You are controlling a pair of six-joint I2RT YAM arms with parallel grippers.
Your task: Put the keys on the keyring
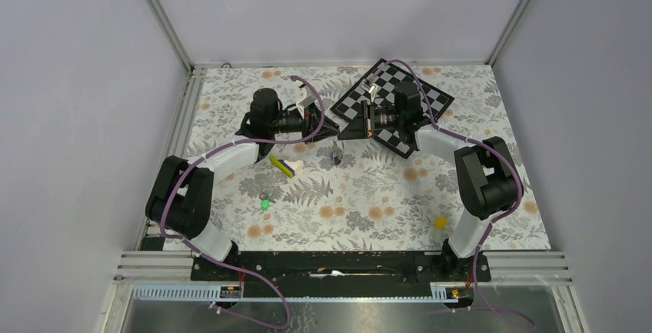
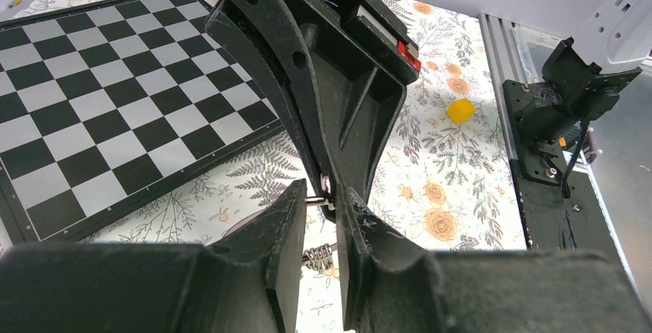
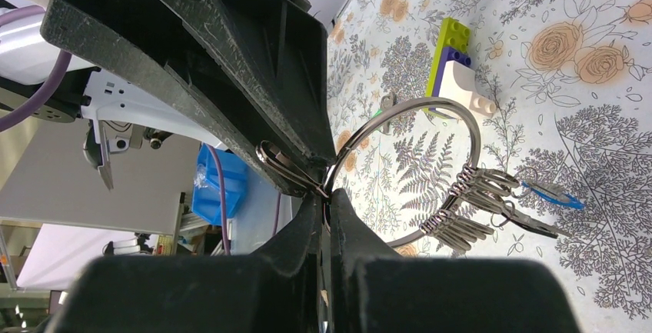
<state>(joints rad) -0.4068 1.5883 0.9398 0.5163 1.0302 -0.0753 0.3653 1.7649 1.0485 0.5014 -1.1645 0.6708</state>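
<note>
I am in the middle of threading. My right fingers [image 3: 327, 211] are shut tight on the keyring [image 3: 478, 148], holding it up off the desk [image 1: 369, 194] with the ring's loop standing out past the tips. A bunch of keys [image 3: 477, 198] already hangs on the wire, a blue-headed one [image 3: 550, 193] among them. My left fingers [image 3: 304, 144] are drawn narrow, tip to tip with the right ones, and are still slightly open right at the ring. I cannot tell whether the small wire loop there has caught the ring's end. I judge the next move calls for the left fingers to close at the ring, with the right grip steady. One green key [image 1: 265, 204] lies on the desk, well apart, not yet fetched.
</note>
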